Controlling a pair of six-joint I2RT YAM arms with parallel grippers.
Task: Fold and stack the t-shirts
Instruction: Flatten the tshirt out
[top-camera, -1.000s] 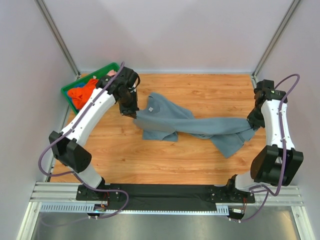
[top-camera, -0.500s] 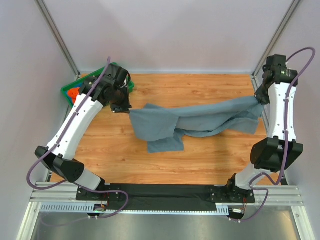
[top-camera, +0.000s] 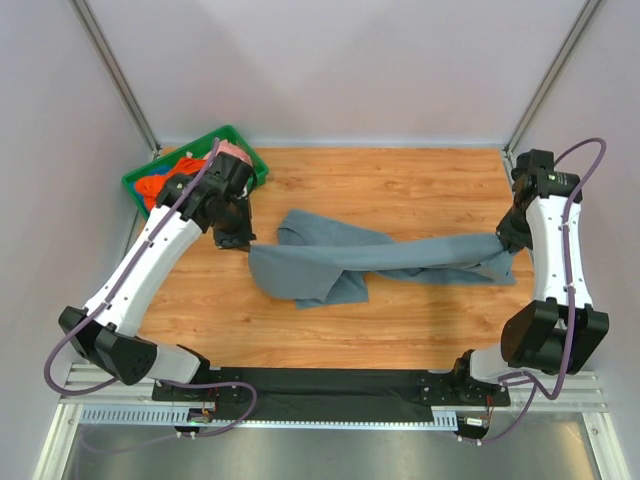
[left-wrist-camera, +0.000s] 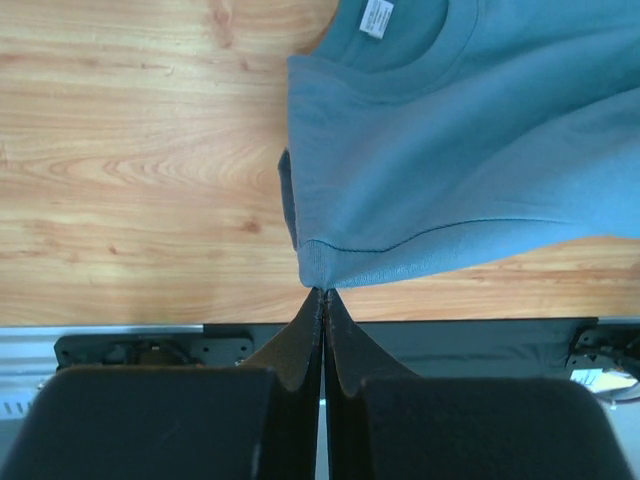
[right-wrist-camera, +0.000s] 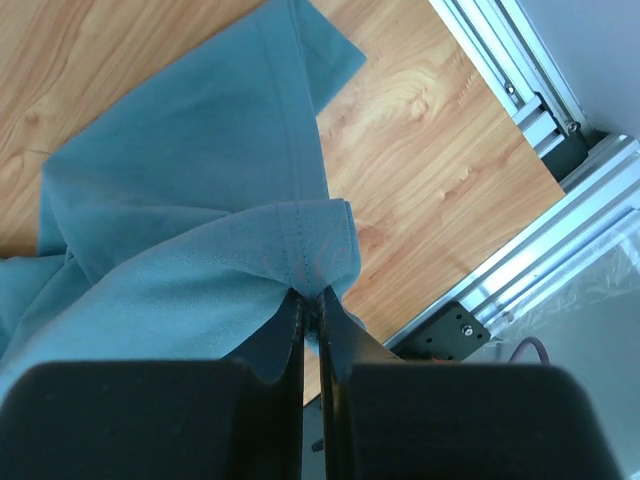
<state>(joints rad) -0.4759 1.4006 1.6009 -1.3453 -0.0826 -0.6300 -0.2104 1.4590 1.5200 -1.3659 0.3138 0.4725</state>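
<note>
A slate grey-blue t-shirt (top-camera: 370, 258) hangs stretched between my two grippers across the middle of the wooden table. My left gripper (top-camera: 243, 243) is shut on its left hem edge; the left wrist view shows the pinched hem (left-wrist-camera: 322, 278) and the white neck label (left-wrist-camera: 377, 17). My right gripper (top-camera: 507, 243) is shut on the shirt's right end, with a stitched hem (right-wrist-camera: 300, 250) pinched at the fingertips in the right wrist view. An orange t-shirt (top-camera: 152, 186) and a pale pink one (top-camera: 234, 150) lie in the bin.
A green plastic bin (top-camera: 250, 150) stands at the table's far left corner, just behind my left arm. White walls enclose the table (top-camera: 400, 180) at the back and sides. A metal rail (right-wrist-camera: 520, 290) runs along the near edge.
Both grippers lifted the shirt and stretched it wide half a second ago; now they have drawn it back toward me, and the cloth sags back onto the table, more bunched.
</note>
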